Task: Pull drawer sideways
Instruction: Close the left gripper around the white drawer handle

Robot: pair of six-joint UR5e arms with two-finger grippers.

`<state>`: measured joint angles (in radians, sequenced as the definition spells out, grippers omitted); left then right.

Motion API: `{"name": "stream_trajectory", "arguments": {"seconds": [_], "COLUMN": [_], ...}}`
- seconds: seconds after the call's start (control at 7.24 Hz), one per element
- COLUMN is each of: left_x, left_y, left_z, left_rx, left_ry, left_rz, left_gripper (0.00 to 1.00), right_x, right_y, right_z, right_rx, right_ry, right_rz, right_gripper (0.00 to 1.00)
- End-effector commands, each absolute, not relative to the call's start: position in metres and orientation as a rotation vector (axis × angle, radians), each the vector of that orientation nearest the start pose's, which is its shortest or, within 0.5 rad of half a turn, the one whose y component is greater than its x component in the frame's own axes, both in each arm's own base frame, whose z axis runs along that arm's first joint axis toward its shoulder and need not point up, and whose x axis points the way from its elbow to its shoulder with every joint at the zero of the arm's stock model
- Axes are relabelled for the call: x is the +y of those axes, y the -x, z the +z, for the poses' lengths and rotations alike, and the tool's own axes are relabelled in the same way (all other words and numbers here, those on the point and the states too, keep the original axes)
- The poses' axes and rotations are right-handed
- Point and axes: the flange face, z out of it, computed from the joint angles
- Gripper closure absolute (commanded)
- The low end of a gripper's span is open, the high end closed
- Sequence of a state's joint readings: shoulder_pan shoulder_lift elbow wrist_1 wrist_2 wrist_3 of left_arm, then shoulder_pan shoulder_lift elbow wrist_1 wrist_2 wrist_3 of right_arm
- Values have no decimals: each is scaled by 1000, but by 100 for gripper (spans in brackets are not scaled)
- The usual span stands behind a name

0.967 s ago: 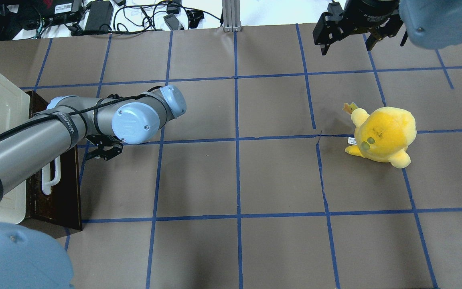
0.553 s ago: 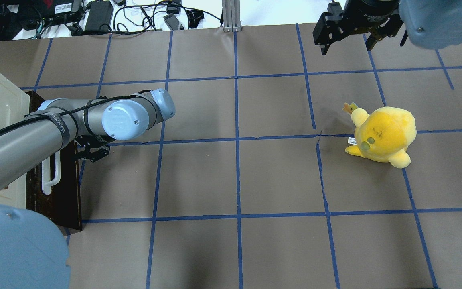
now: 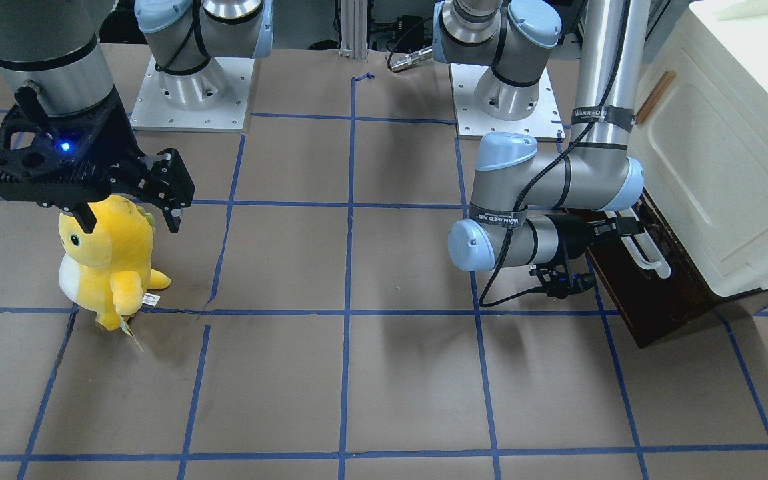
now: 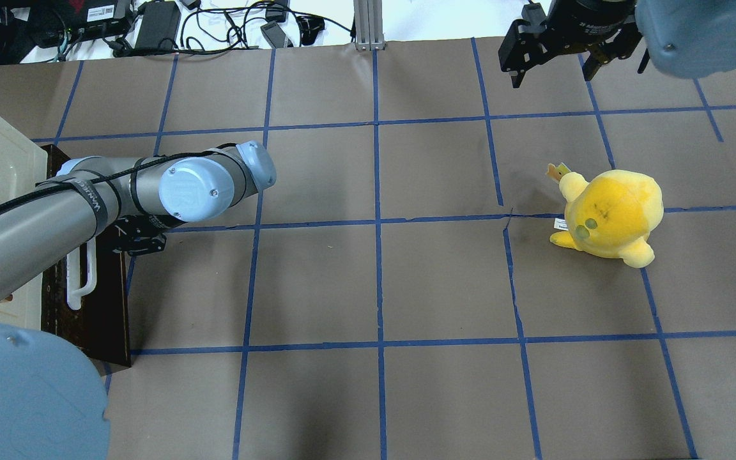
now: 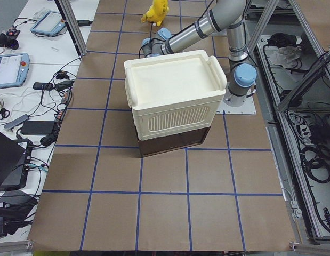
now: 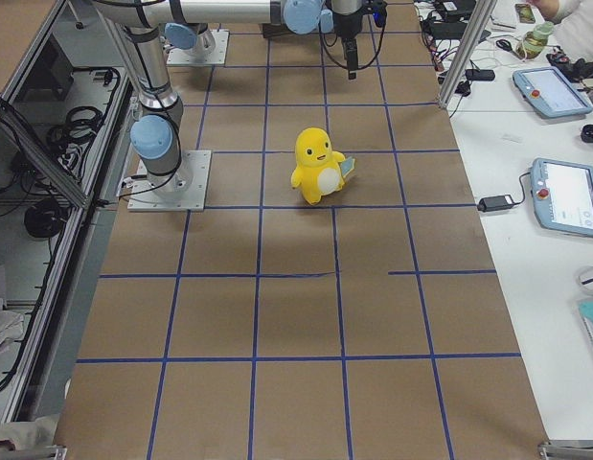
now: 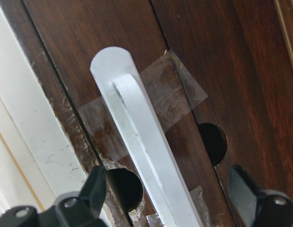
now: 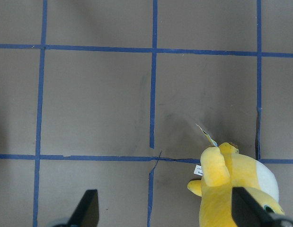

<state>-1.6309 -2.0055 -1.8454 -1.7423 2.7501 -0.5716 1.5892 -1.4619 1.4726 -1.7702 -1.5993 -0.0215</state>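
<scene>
Approach step: left gripper [image 7: 169, 184] fingers spread wide, straddling white bar handle [image 7: 137, 142] of drawer [image 7: 208, 71], ungripped; next: close on handle, pull sideways; right gripper [image 8: 165, 203] wide, idle.

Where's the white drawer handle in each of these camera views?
Front-facing: handle, right side, below the cream cabinet.
Overhead: handle, far left, mid-height.
Left wrist: handle fills the centre.
Exterior left: not in it.
Exterior right: not in it.
Right wrist: not in it.
Shared landmark: the dark brown drawer front behind it.
</scene>
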Motion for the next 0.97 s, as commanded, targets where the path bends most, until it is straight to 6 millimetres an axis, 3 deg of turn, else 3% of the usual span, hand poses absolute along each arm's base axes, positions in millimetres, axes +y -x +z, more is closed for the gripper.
{"name": "stream_trajectory", "arguments": {"seconds": [0.0,0.55,0.83], "left_x": [-507,-507,-507], "left_y": [73,76,80], "left_z": [188,194,196], "left_rx": [1834,1834,1834], "left_ry": [-67,-49,-53], "left_rz": [406,378,369], "left_gripper": [72,87,87], "right_x": [-552,-552,-552], "right_y": [-141,-141,-141], "right_z": [502,502,502], "right_rx": [3156,3156,3156], "right_ry": [59,59,59], "right_rz": [-299,-299,-299], "right_gripper": [0,0,0]}}
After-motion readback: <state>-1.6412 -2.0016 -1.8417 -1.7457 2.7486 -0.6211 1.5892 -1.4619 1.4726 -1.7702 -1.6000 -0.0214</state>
